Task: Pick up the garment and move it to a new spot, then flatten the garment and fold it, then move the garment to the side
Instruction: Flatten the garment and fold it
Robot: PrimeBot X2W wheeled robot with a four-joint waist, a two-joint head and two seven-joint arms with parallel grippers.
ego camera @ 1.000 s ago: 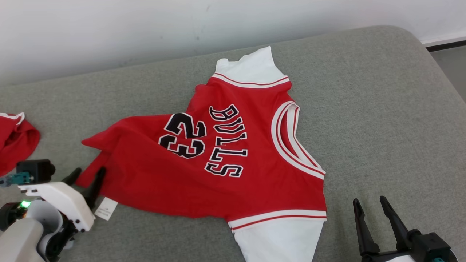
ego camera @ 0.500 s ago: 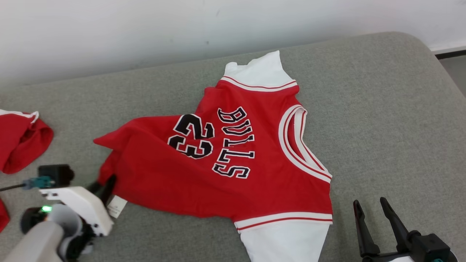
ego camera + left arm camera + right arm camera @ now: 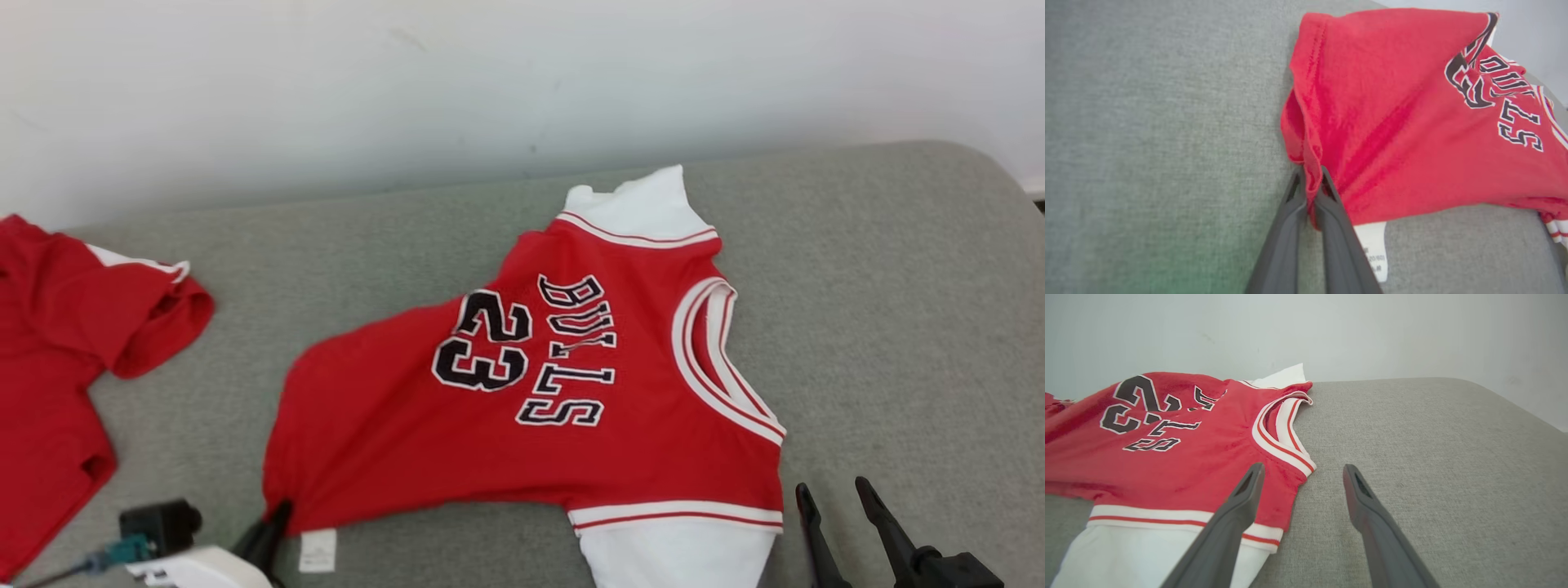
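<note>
The left gripper (image 3: 1309, 176) is clamped on the hem corner of a red jersey (image 3: 392, 441).
The jersey lies spread on a grey cushion (image 3: 898, 286), its white label (image 3: 1372, 245) beside the fingers; the right gripper (image 3: 1302, 469) hovers spread wide by the collar end, holding nothing.

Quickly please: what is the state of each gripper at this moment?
Left gripper: closed, pinching an edge of the red jersey.
Right gripper: open, holding nothing.
</note>
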